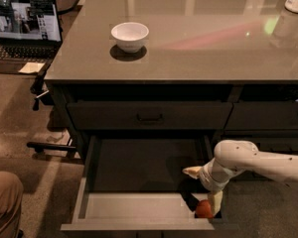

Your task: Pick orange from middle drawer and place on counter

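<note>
One orange [203,209] lies in the front right corner of the open middle drawer [135,206], touching or nearly touching the front wall. Gripper [202,188] is inside the drawer just above it, arm reaching in from the right. Fingers [216,201] are spread apart and hold nothing: one points down beside the fruit's right side, the other juts left, well clear of it.

Step in hand, by judgement: getting the jaws around the orange. Doing it well means bringing the free finger over and down on the fruit's left side so both pads straddle its widest part, then closing gently. The corner leaves little room, and a round, smooth fruit may roll along the front wall if nudged. Lift straight up to clear the drawer walls. Counter [198,53] above has bare space right of the white bowl [130,35].
</note>
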`<state>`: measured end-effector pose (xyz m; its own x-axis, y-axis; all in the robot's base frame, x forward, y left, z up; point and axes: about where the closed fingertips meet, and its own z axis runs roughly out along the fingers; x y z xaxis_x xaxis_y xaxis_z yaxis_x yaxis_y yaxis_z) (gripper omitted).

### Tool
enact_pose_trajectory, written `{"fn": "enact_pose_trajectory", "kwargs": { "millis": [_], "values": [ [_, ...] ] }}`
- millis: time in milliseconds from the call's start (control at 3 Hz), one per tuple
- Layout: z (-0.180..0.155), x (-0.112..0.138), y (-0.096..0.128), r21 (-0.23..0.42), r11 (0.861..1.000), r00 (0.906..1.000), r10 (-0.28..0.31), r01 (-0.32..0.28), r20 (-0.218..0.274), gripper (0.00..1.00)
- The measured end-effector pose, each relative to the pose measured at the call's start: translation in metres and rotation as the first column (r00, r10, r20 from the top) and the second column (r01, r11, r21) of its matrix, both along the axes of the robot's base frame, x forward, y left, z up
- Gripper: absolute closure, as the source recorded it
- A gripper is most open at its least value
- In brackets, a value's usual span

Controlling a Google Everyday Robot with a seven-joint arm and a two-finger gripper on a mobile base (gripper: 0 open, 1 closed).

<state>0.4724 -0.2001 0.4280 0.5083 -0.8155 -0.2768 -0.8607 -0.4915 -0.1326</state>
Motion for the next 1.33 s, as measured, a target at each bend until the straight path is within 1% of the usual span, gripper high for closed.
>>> {"fn": "enact_pose_trajectory", "kwargs": {
  "millis": [333, 667, 1000, 1333],
  "values": [
    [-0.006, -0.001, -0.005, -0.023, 1.000, 1.0000, 0.005, -0.005, 0.002, 0.00],
    [-0.044, -0.002, -0.003, -0.005, 0.998, 0.9976, 0.060, -0.060, -0.033, 0.00],
    [-0.053, -0.003, 0.003, 0.004, 0.999, 0.9977, 0.055, -0.054, -0.041, 0.00],
    [-0.060, -0.002, 0.009, -0.005, 1.000, 0.9989, 0.025, -0.025, -0.040, 0.00]
  ]
}}
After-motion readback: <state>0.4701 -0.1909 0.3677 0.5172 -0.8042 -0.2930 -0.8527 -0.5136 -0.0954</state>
